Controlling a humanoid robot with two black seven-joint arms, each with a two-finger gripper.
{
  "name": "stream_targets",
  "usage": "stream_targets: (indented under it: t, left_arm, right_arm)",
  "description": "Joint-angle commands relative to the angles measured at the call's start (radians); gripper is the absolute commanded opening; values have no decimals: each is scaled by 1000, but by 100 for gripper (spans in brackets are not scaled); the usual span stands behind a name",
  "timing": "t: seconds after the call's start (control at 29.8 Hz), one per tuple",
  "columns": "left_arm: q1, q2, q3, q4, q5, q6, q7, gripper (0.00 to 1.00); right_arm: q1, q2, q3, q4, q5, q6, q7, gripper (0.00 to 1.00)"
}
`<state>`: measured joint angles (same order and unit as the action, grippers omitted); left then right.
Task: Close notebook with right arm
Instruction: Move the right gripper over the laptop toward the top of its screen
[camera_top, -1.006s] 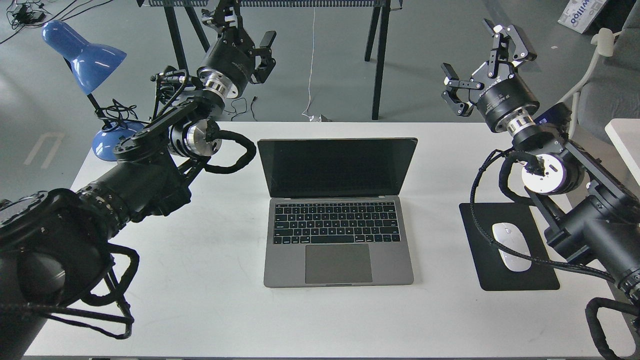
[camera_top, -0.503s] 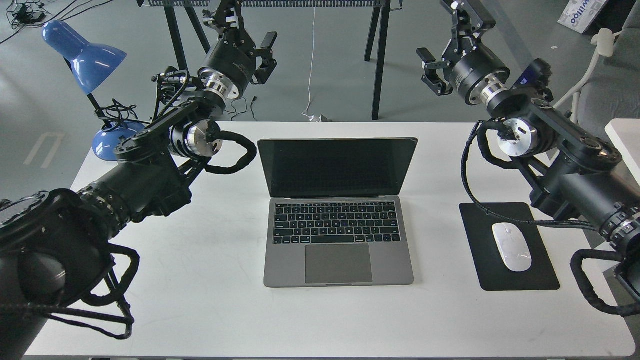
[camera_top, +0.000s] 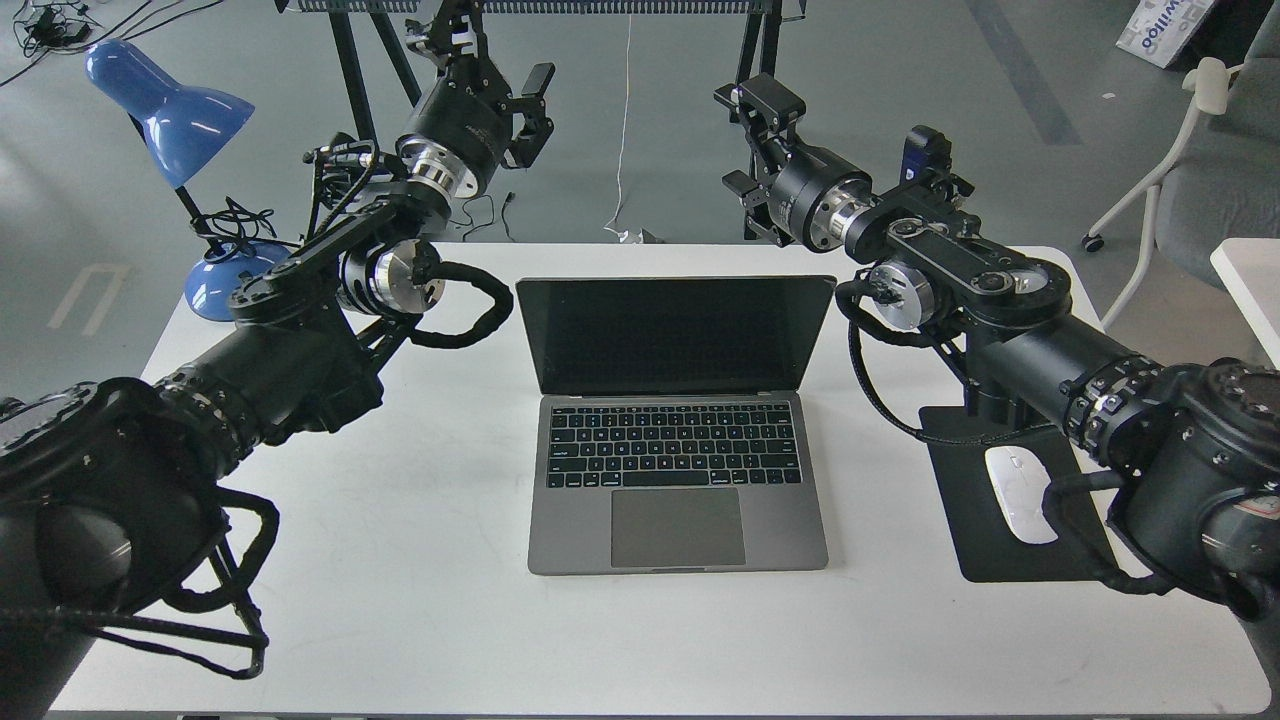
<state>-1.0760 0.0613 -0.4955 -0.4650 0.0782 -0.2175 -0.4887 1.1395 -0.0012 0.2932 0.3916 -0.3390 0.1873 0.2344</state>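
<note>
The notebook lies open in the middle of the white table. Its black screen stands upright, facing me. My right arm reaches in from the right over the table's back right part. Its gripper is open and empty. It hovers beyond the table's back edge, above and behind the screen's top right corner, apart from the lid. My left gripper is open and empty, raised behind the table's back left, clear of the notebook.
A black mouse pad with a white mouse lies right of the notebook, partly under my right arm. A blue desk lamp stands at the back left corner. Black table legs and a chair stand behind.
My right arm has swung left and down, bringing its gripper from the far right to just behind the screen's top right corner. The left arm and the notebook have not moved.
</note>
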Motion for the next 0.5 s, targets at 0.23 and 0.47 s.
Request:
stream_targets:
  t: [0.23, 0.47]
  left_arm:
    - [1, 0, 0, 0, 0, 0, 0, 100]
    - [1, 0, 0, 0, 0, 0, 0, 100]
  right_arm:
    - [-4, 1, -41, 26, 2, 18, 0, 100]
    - [-12, -3, -111, 125, 3, 18, 0, 100]
